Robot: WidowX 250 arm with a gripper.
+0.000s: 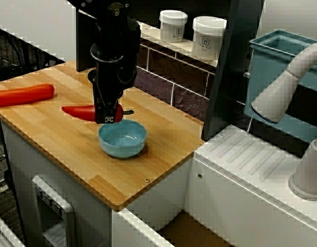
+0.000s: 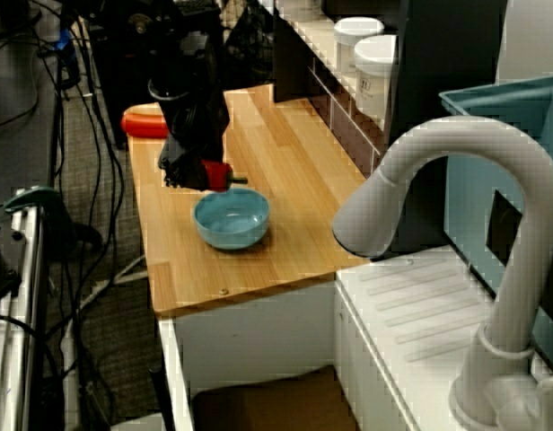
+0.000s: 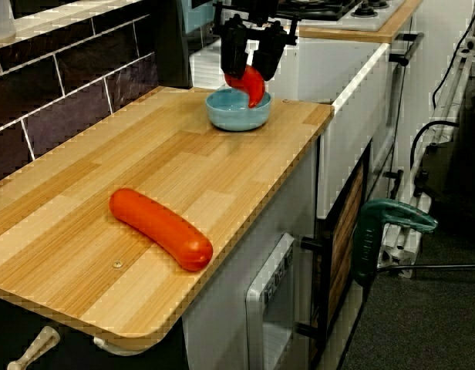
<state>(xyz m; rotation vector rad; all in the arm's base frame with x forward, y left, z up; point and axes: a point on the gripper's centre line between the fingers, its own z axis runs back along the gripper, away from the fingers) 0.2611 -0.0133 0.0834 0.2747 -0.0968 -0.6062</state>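
Spread across a wooden counter (image 1: 55, 136): near one end, a long orange sausage (image 3: 160, 228) lying flat, well apart from a blue bowl (image 1: 122, 139) standing upright by the opposite corner. Just beside the bowl's rim, a red pepper (image 1: 80, 111) held near its stem end. Clamped tight around that pepper from above, the black pincer (image 1: 109, 116).

Glossy red pepper (image 1: 82, 111) gripped near its stem; just beside blue bowl (image 1: 122, 140).
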